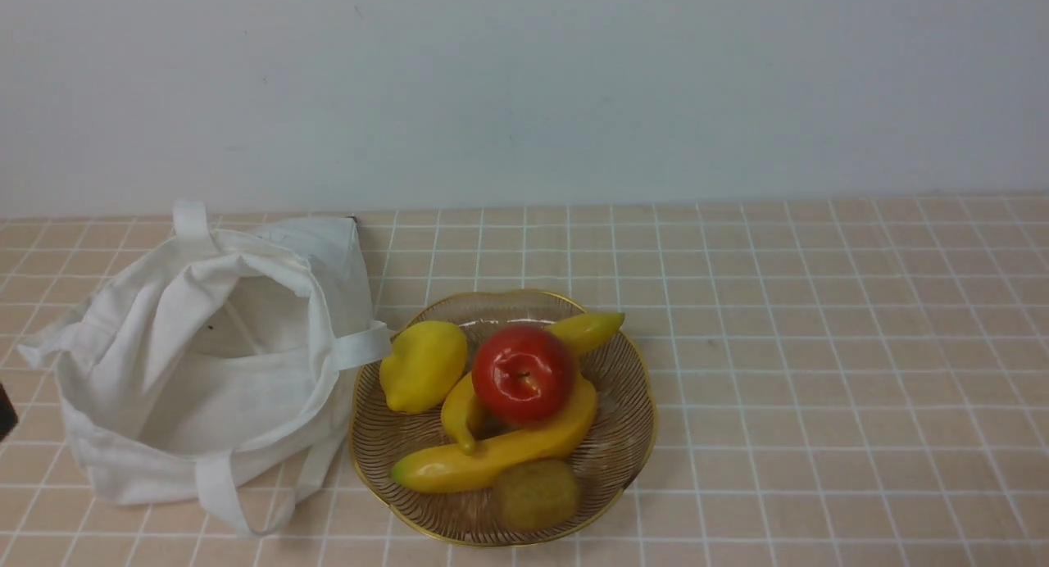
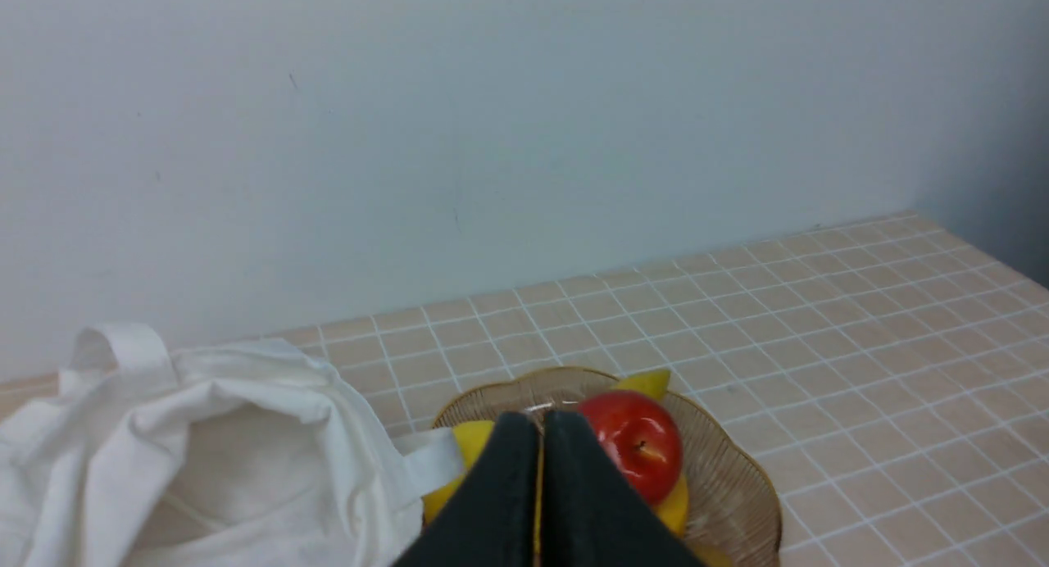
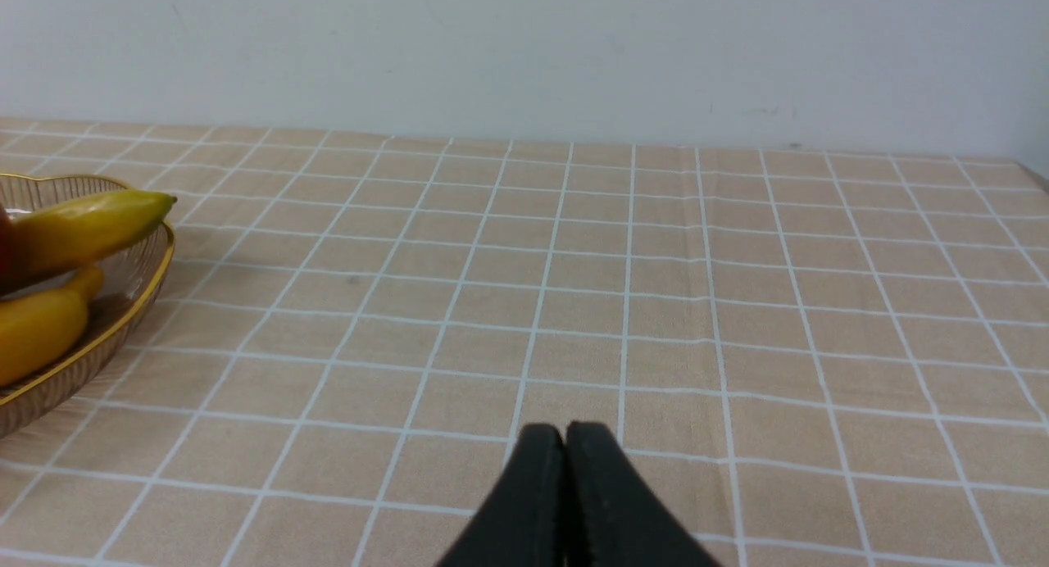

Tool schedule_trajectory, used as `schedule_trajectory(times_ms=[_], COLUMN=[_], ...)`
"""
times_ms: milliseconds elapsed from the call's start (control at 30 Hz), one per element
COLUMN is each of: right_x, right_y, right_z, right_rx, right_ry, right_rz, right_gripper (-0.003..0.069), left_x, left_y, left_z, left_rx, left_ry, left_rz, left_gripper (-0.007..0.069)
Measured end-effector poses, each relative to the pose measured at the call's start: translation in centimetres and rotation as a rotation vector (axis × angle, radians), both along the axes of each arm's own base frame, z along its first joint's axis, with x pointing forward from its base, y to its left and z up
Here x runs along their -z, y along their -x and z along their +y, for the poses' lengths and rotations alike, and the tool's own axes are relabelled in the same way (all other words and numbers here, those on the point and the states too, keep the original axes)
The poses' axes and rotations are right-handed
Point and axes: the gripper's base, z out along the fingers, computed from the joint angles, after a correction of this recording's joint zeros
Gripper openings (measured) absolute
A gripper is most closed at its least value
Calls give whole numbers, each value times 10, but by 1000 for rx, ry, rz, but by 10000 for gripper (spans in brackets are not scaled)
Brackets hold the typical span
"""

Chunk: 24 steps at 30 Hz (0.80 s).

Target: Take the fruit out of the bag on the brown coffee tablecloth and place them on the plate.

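On the plate (image 1: 616, 448), center of your front view, the apple (image 1: 523, 374) sits on top of two yellow bananas (image 1: 500, 454), stem dimple facing the camera. Lemon (image 1: 422, 365) is just beside it on the bag side, leaning on the plate rim, close to a white strap. A brownish-green fuzzy fruit (image 1: 535, 493) is at the plate's near edge, touching the long banana.

Bag (image 1: 205, 362) lies just left of the plate on the brown coffee tablecloth (image 1: 819, 346), slumped, mouth open toward the camera. What you can see of the inside is only white cloth. One strap loops out at its near corner, another sticks up at the far side.

Your left tool (image 2: 541, 426) is clenched, fingers pressed together, nothing between them. From its wrist camera the tips cover part of the lemon and the plate's edge. Height over the plate: can't tell.

Your right tool (image 3: 565, 434) is clenched too, empty, over bare cloth well to the right of the plate. Only the plate's rim, parts of two bananas and a sliver of the apple show at the edge of that view. Plain pale wall (image 1: 524, 83) behind.
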Motion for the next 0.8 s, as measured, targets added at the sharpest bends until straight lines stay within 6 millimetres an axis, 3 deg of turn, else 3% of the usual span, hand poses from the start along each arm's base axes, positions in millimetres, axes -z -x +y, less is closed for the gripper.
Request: schedule_trajectory(times_ms=[167, 633, 733, 800], right_x=[0, 0, 0, 0], right_y=[0, 0, 0, 0], right_z=[0, 0, 0, 0], right_rx=[0, 0, 0, 0], right_ry=[0, 0, 0, 0], right_rz=[0, 0, 0, 0], right_gripper=[-15, -15, -15, -15], left_x=[19, 35, 45, 65], left_y=[9, 3, 2, 1], left_z=[2, 7, 9, 10], left_rx=[9, -47, -85, -154], left_ry=[19, -103, -96, -65], left_rz=[33, 23, -18, -42], left_gripper=[-8, -8, -8, -8])
